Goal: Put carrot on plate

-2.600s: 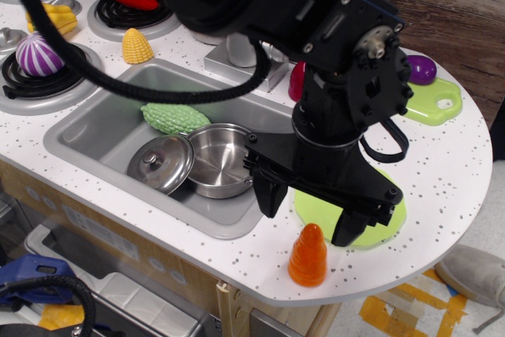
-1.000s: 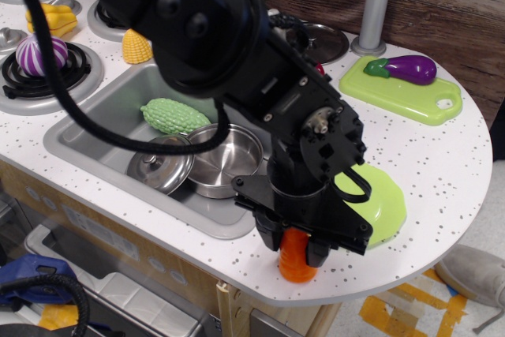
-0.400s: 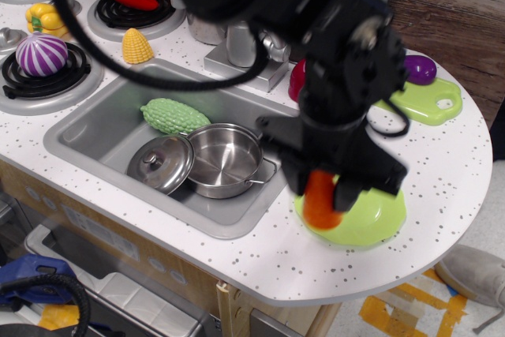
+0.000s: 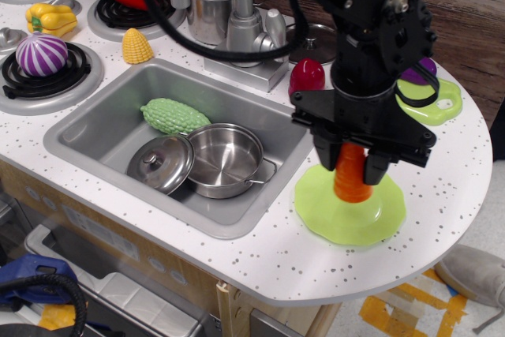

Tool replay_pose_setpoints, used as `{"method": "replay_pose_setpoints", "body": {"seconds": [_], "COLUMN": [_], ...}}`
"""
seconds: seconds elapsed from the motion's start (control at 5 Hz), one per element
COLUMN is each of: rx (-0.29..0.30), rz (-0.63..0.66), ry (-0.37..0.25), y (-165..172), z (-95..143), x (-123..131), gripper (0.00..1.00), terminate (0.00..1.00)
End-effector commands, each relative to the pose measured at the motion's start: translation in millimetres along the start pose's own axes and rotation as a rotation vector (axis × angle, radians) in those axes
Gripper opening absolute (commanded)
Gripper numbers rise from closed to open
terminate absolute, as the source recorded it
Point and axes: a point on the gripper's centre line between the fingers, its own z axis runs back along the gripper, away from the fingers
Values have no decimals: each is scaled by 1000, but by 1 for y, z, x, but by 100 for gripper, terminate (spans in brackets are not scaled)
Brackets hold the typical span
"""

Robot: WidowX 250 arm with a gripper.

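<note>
The orange carrot (image 4: 352, 181) stands upright between my fingers, its base over the middle of the lime-green round plate (image 4: 339, 215) at the counter's front right. My gripper (image 4: 352, 165) is shut on the carrot's upper part, pointing down at a slight tilt from the black arm. I cannot tell whether the carrot's base touches the plate.
The sink (image 4: 102, 128) holds a steel pot (image 4: 225, 159), a lid (image 4: 160, 163) and a green ridged vegetable (image 4: 173, 114). A yellow corn cone (image 4: 137, 46), purple onion (image 4: 39, 54), red object (image 4: 308, 76), and green cutting board (image 4: 442, 100) with eggplant lie around. The counter edge curves close on the right.
My gripper closed on the carrot at the counter's front edge, lifted it and carried it back and right over the plate, where it now stands upright at the centre.
</note>
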Motion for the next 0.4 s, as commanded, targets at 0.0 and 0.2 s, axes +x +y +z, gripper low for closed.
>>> {"method": "replay_pose_setpoints", "body": {"seconds": [0.0,0.2], "rx": [-31,-49], "rz": [-10,-28], "ry": [-70,-80], "y": [2,7], "z": [-11,-23], "x": [19,20], "gripper": [0,100], "terminate": [0,0]}}
